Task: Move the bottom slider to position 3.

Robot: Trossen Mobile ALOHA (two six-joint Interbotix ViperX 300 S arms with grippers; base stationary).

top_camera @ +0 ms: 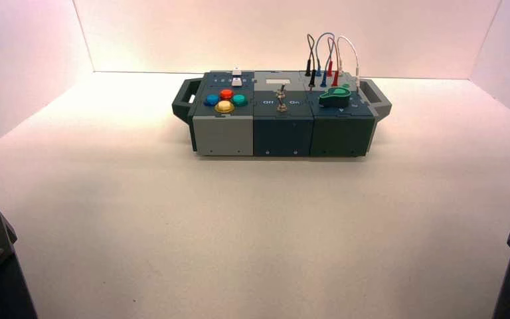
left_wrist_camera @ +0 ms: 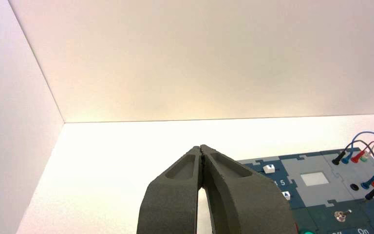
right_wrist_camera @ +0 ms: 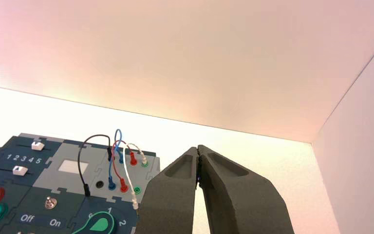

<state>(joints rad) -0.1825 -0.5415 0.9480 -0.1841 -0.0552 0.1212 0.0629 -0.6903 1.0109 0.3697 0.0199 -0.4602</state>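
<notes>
The bottom slider (top_camera: 237,82) is a small white knob on the box's left rear panel, just behind the coloured buttons. The right wrist view shows the bottom slider (right_wrist_camera: 19,170) on its dark track under the printed 1 2 3 4 5, roughly below the 2 and 3. It also peeks past a finger in the left wrist view (left_wrist_camera: 286,195). My left gripper (left_wrist_camera: 202,148) is shut on nothing, far from the box. My right gripper (right_wrist_camera: 197,148) is likewise shut and empty. Both arms sit parked at the near corners.
The matching top slider (right_wrist_camera: 38,145) lies behind the bottom one. Red (top_camera: 226,94), blue (top_camera: 211,100), green (top_camera: 239,100) and yellow (top_camera: 224,106) buttons, a toggle switch (top_camera: 281,100), a green knob (top_camera: 335,97) and looped wires (top_camera: 325,56) fill the box (top_camera: 282,133). White walls enclose the table.
</notes>
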